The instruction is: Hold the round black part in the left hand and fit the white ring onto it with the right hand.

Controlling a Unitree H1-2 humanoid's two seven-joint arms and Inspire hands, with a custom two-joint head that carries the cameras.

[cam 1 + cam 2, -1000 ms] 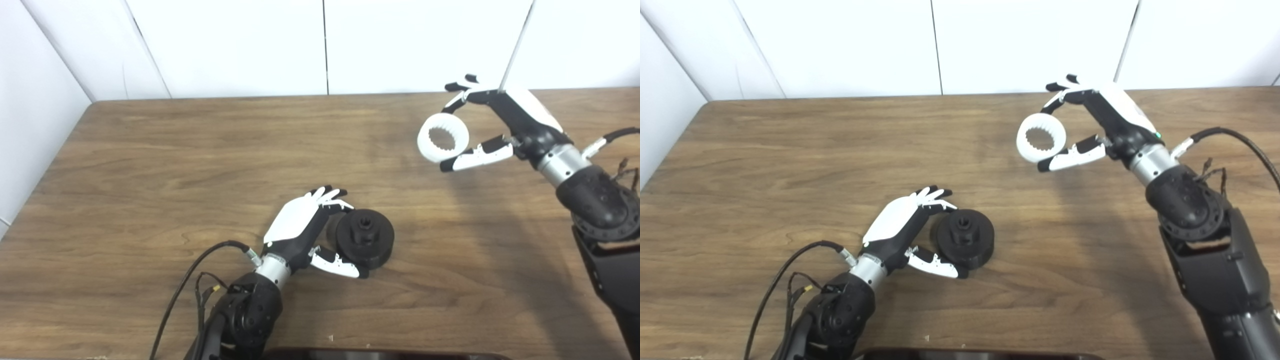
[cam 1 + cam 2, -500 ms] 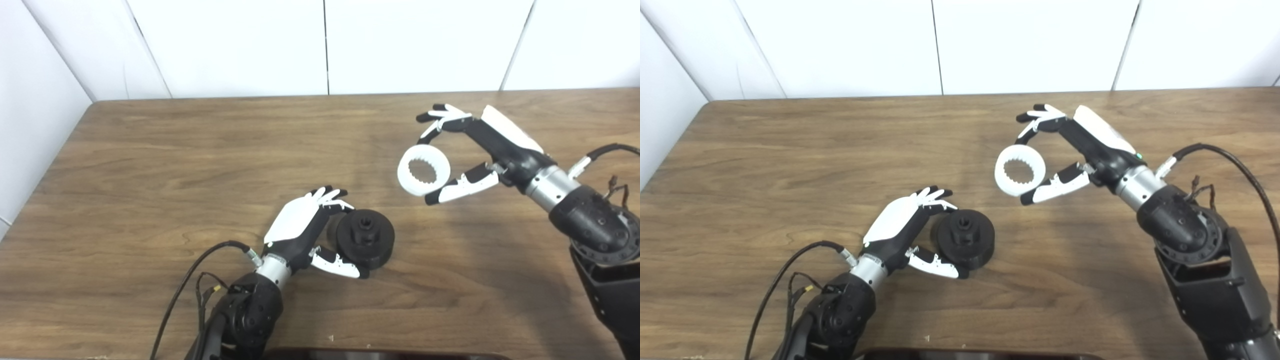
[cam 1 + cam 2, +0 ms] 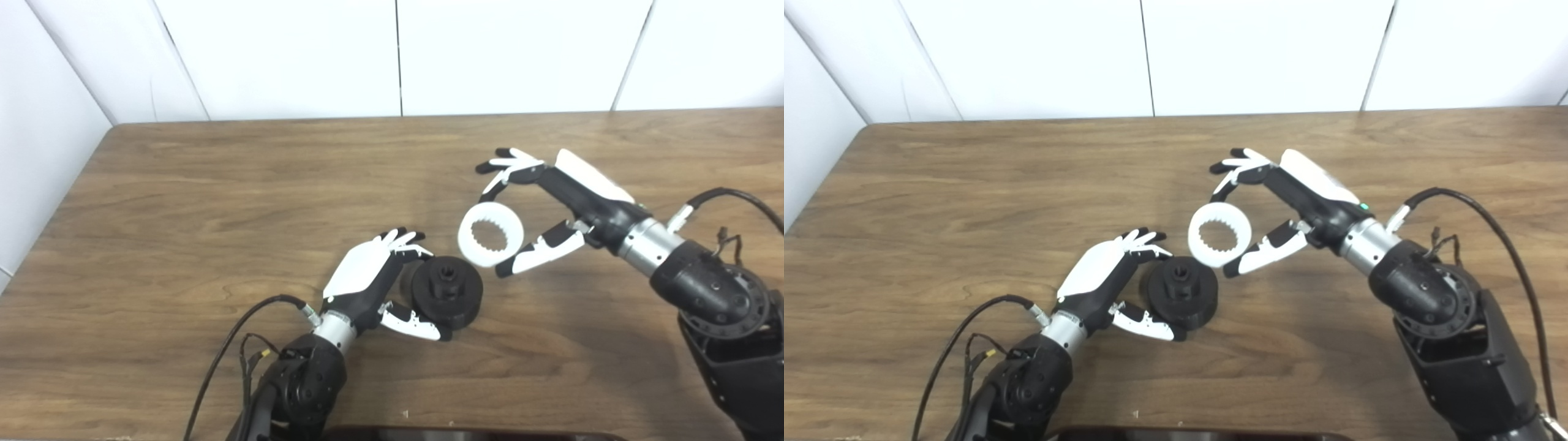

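The round black part [image 3: 447, 293] rests on the wooden table [image 3: 184, 202], its raised hub facing up. My left hand [image 3: 373, 278] is shut on it, fingers over its far left edge and thumb under its near edge. The white ring [image 3: 490, 234], toothed on the inside, hangs in the air just up and right of the black part, almost touching its rim in the picture. My right hand [image 3: 551, 208] is shut on the ring, fingers on its top and thumb at its lower right. In the right eye view the ring [image 3: 1219, 235] sits just above the part [image 3: 1181, 294].
Black cables [image 3: 245, 331] [image 3: 729, 199] trail from the left wrist and the right wrist. A dark object's edge [image 3: 465, 433] shows at the bottom of the picture. White wall panels [image 3: 398, 55] stand behind the table's far edge.
My right hand has carried the white ring down and to the left, from the far right of the table to just beside the black part. The left hand and black part have not moved.
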